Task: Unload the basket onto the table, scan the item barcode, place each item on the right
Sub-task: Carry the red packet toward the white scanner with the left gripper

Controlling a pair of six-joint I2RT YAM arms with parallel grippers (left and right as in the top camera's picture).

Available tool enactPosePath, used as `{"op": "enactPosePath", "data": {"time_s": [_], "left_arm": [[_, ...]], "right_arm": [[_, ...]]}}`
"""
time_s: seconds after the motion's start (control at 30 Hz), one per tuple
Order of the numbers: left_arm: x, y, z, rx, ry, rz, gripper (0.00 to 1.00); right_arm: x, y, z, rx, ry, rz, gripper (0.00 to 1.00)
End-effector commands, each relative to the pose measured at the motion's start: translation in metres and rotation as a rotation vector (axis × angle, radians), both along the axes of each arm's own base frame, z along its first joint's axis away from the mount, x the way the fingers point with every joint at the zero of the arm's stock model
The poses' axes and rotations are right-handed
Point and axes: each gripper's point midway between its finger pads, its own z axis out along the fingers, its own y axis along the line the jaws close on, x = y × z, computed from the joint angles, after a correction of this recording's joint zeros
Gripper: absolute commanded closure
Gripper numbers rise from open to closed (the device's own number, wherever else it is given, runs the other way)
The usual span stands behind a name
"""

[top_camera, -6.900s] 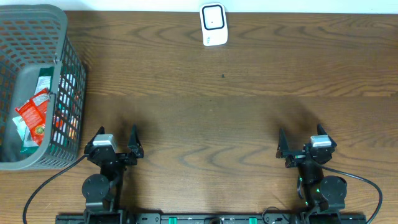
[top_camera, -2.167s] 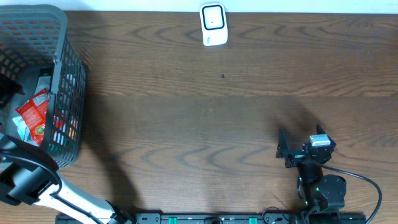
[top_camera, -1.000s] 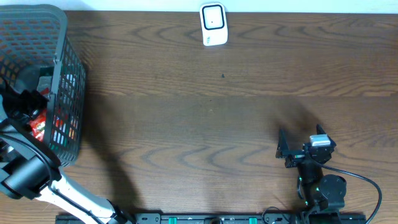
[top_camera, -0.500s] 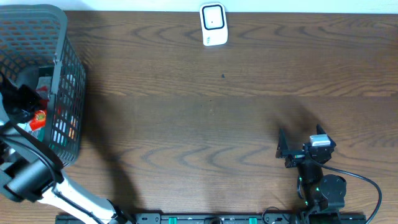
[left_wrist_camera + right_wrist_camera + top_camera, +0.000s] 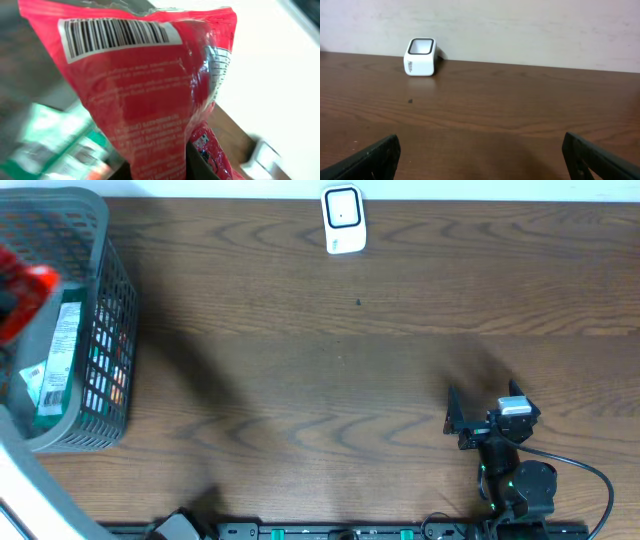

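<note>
**A:** Near edge first. How do your two grippers stand?

**B:** Your right gripper [image 5: 485, 418] sits at the near edge of the dark brown wooden table [image 5: 330, 360]. Its jaws are spread wide and empty. In its wrist view the two fingertips [image 5: 377, 157] occupy the bottom corners, with bare wood between them. Your left gripper [image 5: 160, 172] has its jaws drawn narrow on the lower end of the red plastic packet [image 5: 150, 110]. The packet rises from the jaws and fills most of the left wrist view.

**A:** Where does that packet lie in the overhead view?

**B:** It shows as a red blur at the left margin, raised above the grey plastic mesh basket [image 5: 112, 300]. The black-and-white barcode [image 5: 117, 35] runs across the packet's upper end and faces your left wrist camera.

**A:** And farther out?

**B:** Inside the basket a green-and-white packet [image 5: 55, 365] lies against the right-hand wall. At the far edge of the table stands the small white box-shaped scanner with a pale, dark-rimmed window [image 5: 342, 218], well apart from both grippers. It is just in front of the pale wall [image 5: 530, 25], and your right wrist camera shows it at upper left.
</note>
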Motion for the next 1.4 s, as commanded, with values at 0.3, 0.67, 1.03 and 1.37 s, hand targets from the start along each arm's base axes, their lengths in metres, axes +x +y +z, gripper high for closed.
{"op": "enactPosePath", "data": {"time_s": [0.3,0.67,1.03,1.37], "left_arm": [[0.035,-0.251,-0.091,-0.108,0.244,-0.764,0.92],[0.052,-0.424,-0.283,-0.011,0.536,-1.064,0.92],[0.070,-0.464,-0.285,0.006,0.418,-1.128,0.19],[0.034,-0.477,-0.295,-0.054,0.483,-1.303,0.90]], "right_arm": [[0.000,-0.002,0.000,-0.011,-0.001,-0.005,0.01],[0.000,-0.002,0.000,-0.011,-0.001,-0.005,0.01],[0.000,-0.002,0.000,-0.011,-0.001,-0.005,0.01],[0.000,-0.002,0.000,-0.011,-0.001,-0.004,0.01]]}}
